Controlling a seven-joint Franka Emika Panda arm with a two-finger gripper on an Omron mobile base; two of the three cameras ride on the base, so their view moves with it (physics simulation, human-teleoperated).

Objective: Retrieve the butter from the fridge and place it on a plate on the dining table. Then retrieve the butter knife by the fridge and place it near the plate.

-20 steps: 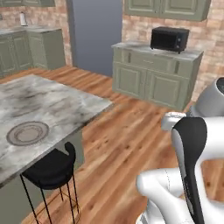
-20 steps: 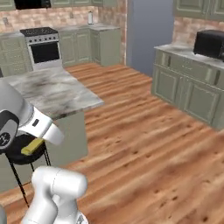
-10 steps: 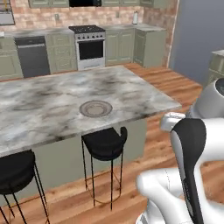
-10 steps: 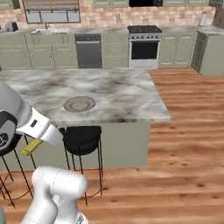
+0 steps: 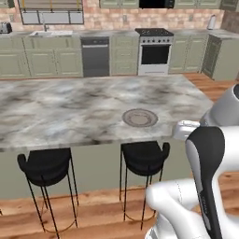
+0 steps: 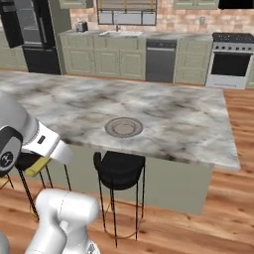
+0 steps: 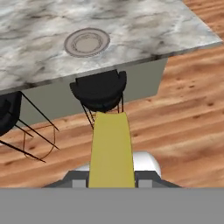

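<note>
I have the butter pinched in the gripper, facing the dining table.

In my hand view the gripper (image 7: 112, 183) is clamped on the butter (image 7: 112, 151), a yellow stick running up from 6 o'clock toward centre. The plate (image 7: 86, 42) sits bare on the dining table (image 7: 183, 30) at 11 o'clock, well apart from the butter, with a black stool (image 7: 99, 91) between them below the table's edge. From the right base view the fridge (image 6: 31, 34) stands at 10 o'clock.
</note>
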